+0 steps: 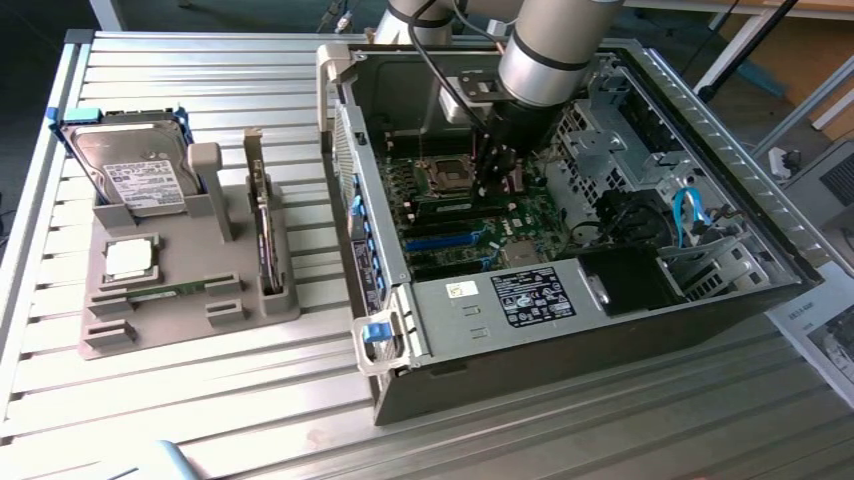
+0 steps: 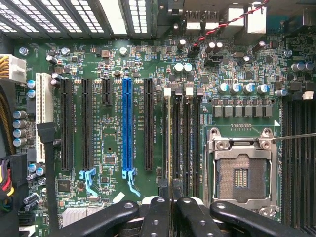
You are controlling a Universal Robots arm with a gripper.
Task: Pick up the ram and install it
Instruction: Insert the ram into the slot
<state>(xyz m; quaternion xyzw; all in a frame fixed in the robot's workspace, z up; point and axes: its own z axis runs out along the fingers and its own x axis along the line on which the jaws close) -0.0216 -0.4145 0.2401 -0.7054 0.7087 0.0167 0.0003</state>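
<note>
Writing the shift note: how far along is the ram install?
Looks done: pickup, with the other stick lying in the tray. In hand: the gripper, inside the case, is shut on the ram, edge-on at the memory slots. Left: seating; whether it is pressed home cannot be told.

Place: we take this for a robotics lab or workshop.
Signs: we see a robot arm (image 1: 554, 50), an opened computer case (image 1: 727, 150), a grey parts fixture (image 1: 147, 335) and a slatted aluminium table (image 1: 187, 75).

We see a silver-grey cylindrical arm (image 1: 554, 55) with a black band, upper middle of the frame; the black gripper (image 2: 173, 200) has small screws.
</note>
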